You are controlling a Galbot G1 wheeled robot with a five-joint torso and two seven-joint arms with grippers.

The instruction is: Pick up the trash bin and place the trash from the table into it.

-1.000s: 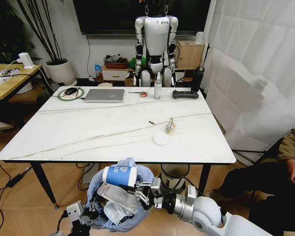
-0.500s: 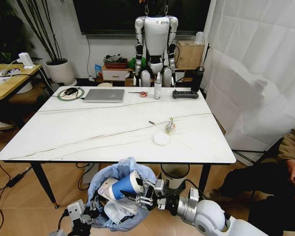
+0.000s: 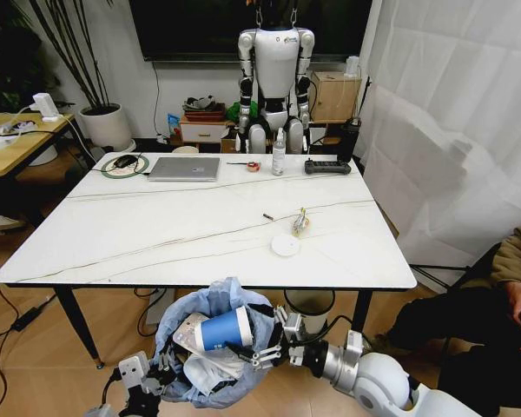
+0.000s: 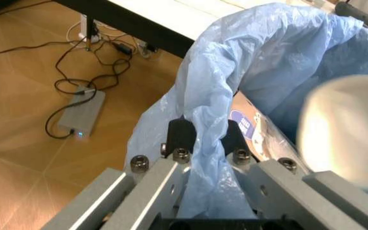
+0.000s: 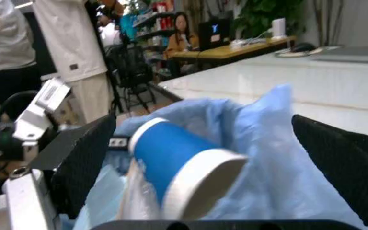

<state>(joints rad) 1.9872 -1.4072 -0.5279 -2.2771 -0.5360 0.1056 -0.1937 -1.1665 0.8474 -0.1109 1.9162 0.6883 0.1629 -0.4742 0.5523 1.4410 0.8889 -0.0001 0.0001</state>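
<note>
Table (image 3: 113,252) edge, bin (image 3: 210,306) body bag-hidden

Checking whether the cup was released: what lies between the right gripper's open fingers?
In the right wrist view, the blue-and-white paper cup lies loose between the right gripper fingers, resting in the trash bin.
</note>
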